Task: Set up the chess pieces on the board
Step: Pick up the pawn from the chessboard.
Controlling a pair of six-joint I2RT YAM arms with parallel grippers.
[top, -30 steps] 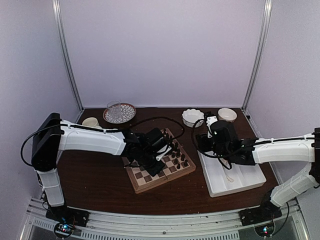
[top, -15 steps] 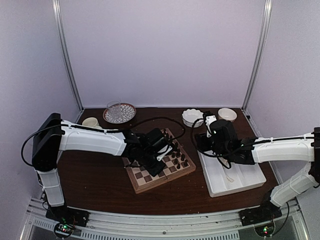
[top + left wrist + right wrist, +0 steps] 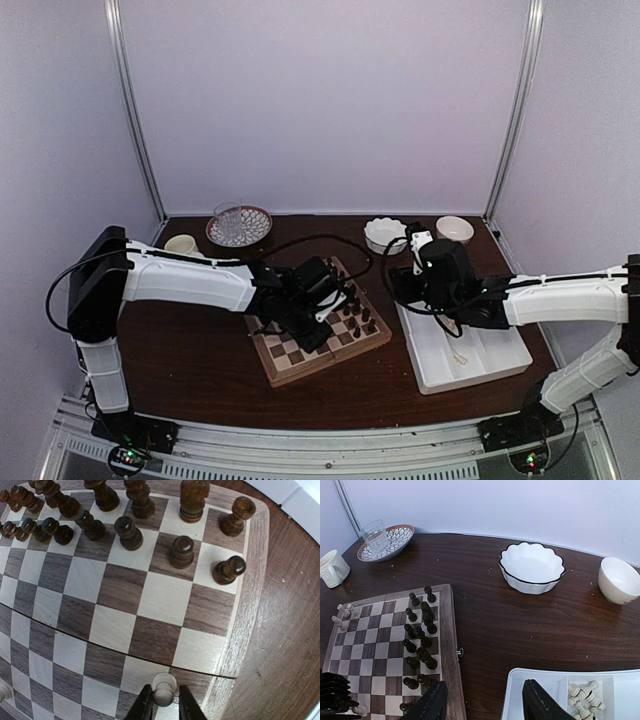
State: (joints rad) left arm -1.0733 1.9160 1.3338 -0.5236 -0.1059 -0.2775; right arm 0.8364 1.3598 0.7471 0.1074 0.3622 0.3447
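The board [image 3: 120, 587] fills the left wrist view, with dark pieces [image 3: 130, 532] in two rows along its far side. My left gripper [image 3: 165, 705] hangs over the board's middle. Its narrow jaws flank a cream pawn [image 3: 164, 690]: one finger touches the pawn's head and a sliver shows on the other side. Another cream piece [image 3: 5, 692] stands at the lower left. My right gripper [image 3: 487, 705] is open and holds nothing, over the bare table between the board [image 3: 375, 645] and the tray. More cream chess pieces [image 3: 585, 695] lie in the tray, and a few [image 3: 342, 612] stand on the board's far corner.
The white tray [image 3: 480, 365] lies right of the board [image 3: 285, 360]. Along the back stand a scalloped bowl [image 3: 385, 235], a small cream bowl [image 3: 455, 229], a patterned plate holding a glass [image 3: 238, 227] and a mug [image 3: 182, 244]. White walls close in the table.
The left arm has stayed in place over the board. The right arm has not moved.
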